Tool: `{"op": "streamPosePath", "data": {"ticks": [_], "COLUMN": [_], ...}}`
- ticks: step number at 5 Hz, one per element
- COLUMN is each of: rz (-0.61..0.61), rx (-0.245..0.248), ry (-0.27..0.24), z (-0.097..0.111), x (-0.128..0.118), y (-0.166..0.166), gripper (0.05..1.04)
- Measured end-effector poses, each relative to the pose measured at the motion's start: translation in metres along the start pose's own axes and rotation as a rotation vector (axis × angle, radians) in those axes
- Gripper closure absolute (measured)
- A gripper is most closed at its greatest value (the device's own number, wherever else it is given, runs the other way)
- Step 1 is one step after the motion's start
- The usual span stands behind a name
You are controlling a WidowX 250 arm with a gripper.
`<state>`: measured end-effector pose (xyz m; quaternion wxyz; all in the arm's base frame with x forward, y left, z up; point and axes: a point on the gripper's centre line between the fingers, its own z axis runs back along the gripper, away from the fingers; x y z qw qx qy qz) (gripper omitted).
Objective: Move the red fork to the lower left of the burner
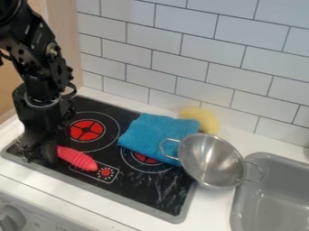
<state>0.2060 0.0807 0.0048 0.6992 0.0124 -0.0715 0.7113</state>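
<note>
The black gripper [41, 155] hangs low at the left end of the black stove top, pointing down at its surface. A red ridged piece [78, 159], the visible part of the red fork, extends from the gripper's right side toward the lower right; its other end is hidden at the gripper. The rounded end lies beside the printed control panel. Above it is the left burner [87, 130], a red disc with a black cross inside white rings. Whether the gripper holds the fork I cannot tell.
A blue cloth [152, 137] partly covers the right burner [145, 158]. A metal pan [212, 160] with wire handles rests at the stove's right side. Behind it lies a yellow banana [201, 119]. The grey sink [274, 194] is at the right, and a tiled wall [181, 74] stands behind.
</note>
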Motion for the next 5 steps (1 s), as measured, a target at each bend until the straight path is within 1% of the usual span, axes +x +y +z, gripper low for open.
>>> {"op": "streamPosePath", "data": {"ticks": [1, 2, 3, 4, 5], "rz": [-0.005, 0.039, 0.056, 0.056, 0.046], "rx": [0.001, 0.054, 0.080, 0.087, 0.079], "ry": [-0.004, -0.011, -0.035, -0.046, -0.046], "z": [0.000, 0.000, 0.001, 0.001, 0.001], "x": [0.001, 0.002, 0.005, 0.007, 0.007], "y": [0.000, 0.008, 0.013, 0.014, 0.012], "gripper": [0.789, 0.721, 0.406, 0.114, 0.065]}}
